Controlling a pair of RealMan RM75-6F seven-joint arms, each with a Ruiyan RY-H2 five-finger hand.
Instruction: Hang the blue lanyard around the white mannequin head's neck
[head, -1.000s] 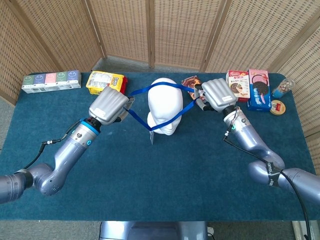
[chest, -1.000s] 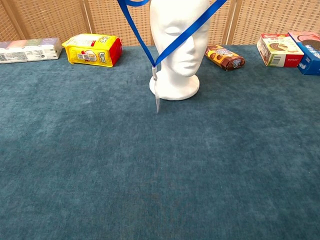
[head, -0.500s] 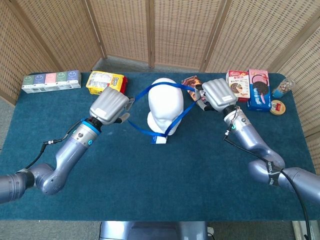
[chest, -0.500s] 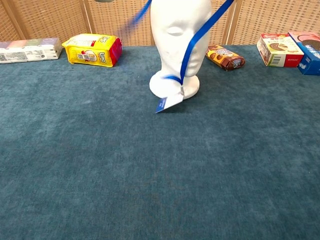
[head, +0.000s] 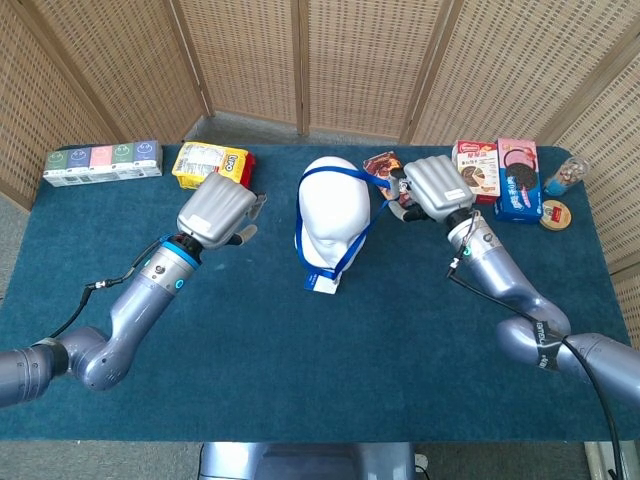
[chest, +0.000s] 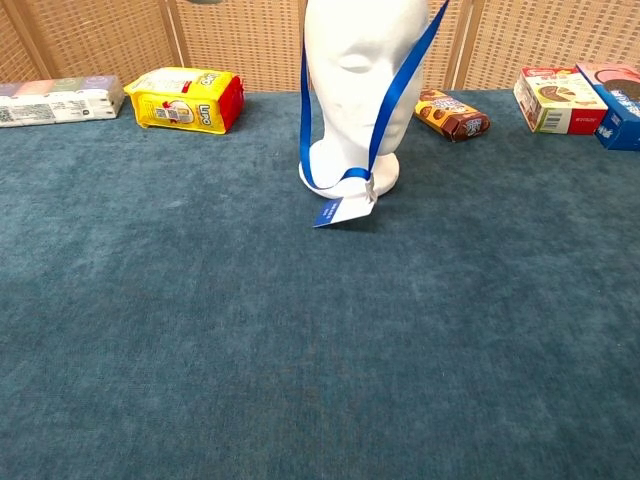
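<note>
While my right hand (head: 432, 188) pinches the blue lanyard (head: 348, 236) beside the white mannequin head (head: 330, 205), the strap loops over the head and its card lies on the table (chest: 300, 350) before the base. My left hand (head: 220, 211) holds nothing, fingers loosely apart.

A blue-carpeted bench (head: 330, 380) carries snacks along its far edge. A row of pastel tissue packs (head: 102, 164) lies at the far left corner, with a yellow snack bag (head: 209, 164) beside it. A brown cookie packet (chest: 450, 113) sits near the middle. Two biscuit boxes (head: 500, 175), a small jar (head: 565, 176) and a round lid (head: 555, 215) fill the far right corner.
</note>
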